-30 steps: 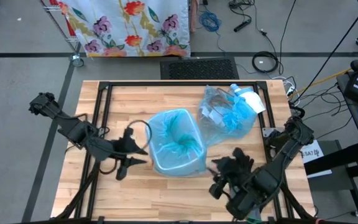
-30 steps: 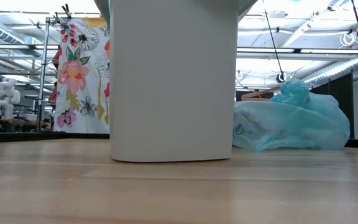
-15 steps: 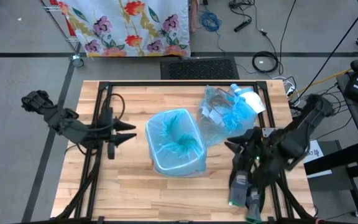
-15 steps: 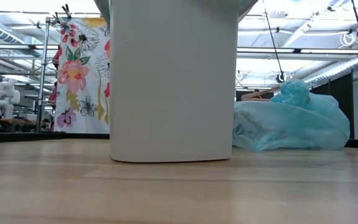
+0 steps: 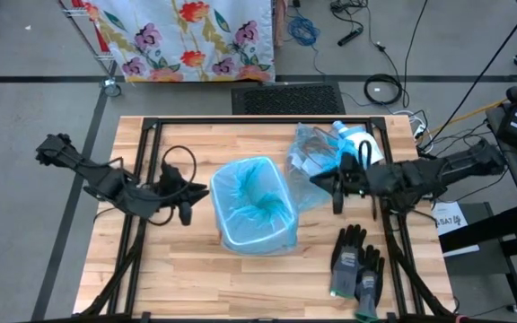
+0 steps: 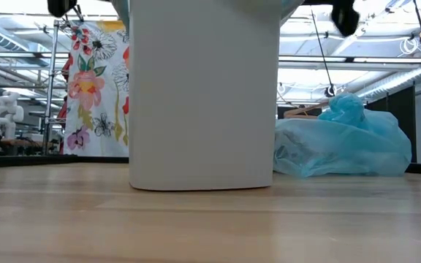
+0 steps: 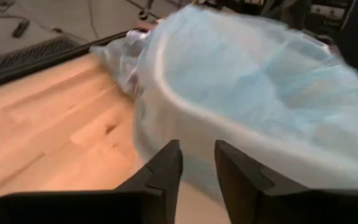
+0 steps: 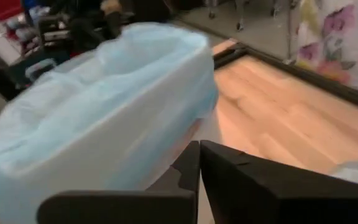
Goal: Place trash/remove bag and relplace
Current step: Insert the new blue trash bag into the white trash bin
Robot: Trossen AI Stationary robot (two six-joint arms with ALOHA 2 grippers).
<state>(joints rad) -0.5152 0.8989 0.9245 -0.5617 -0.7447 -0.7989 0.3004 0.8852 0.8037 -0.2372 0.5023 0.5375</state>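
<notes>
On the wooden table [image 5: 187, 278], the biggest change is at the right: half a second ago the right arm lay folded over the table's lower right corner, covering the work gloves [image 5: 357, 265], and now it stretches level across the right edge, its gripper [image 5: 337, 182] over the near edge of the tied-off blue bag [image 5: 330, 161], leaving the pair of grey-black gloves bare on the wood. One white trash bin [image 5: 254, 205] stands at the table's middle, lined with one fresh light-blue bag [image 5: 260, 184] whose rim folds over the lip; it has not moved. The one full blue bag, lying just beside the bin toward the far right corner, also sits as before, and some of the trash it holds can be made out as separate pale scraps through the plastic. No loose scraps show on the wood. The left gripper [image 5: 189, 193] has edged in toward the bin's left wall and now sits just short of it; in the left wrist view its two fingers [image 7: 166, 171] stand slightly parted with nothing between them. In the right wrist view the right fingers [image 8: 194, 165] are pressed together, empty. Two arms, two bags, one bin, two gloves.
</notes>
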